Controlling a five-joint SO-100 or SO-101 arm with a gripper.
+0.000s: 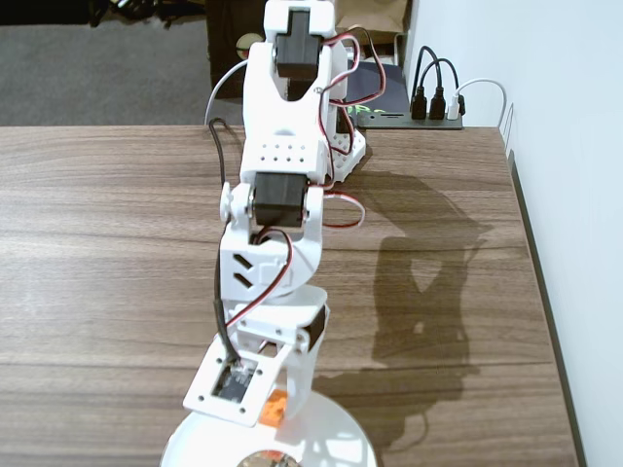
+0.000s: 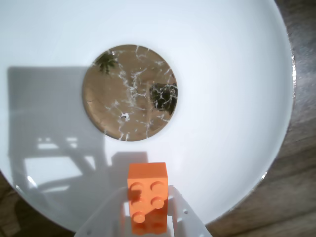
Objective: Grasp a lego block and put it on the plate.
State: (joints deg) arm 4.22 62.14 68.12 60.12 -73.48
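Between the gripper [image 2: 148, 217] fingers, the lego block [image 2: 147, 197] hangs above the plate [image 2: 232, 98].

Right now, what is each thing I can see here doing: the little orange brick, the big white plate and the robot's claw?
lego block: held up between the gripper's fingers, studs toward the wrist camera, hanging over the plate's white part, not yet lying on it.
plate: resting on the wooden table, nothing lying on it.
gripper: closed on the block, poised above the plate's near part.
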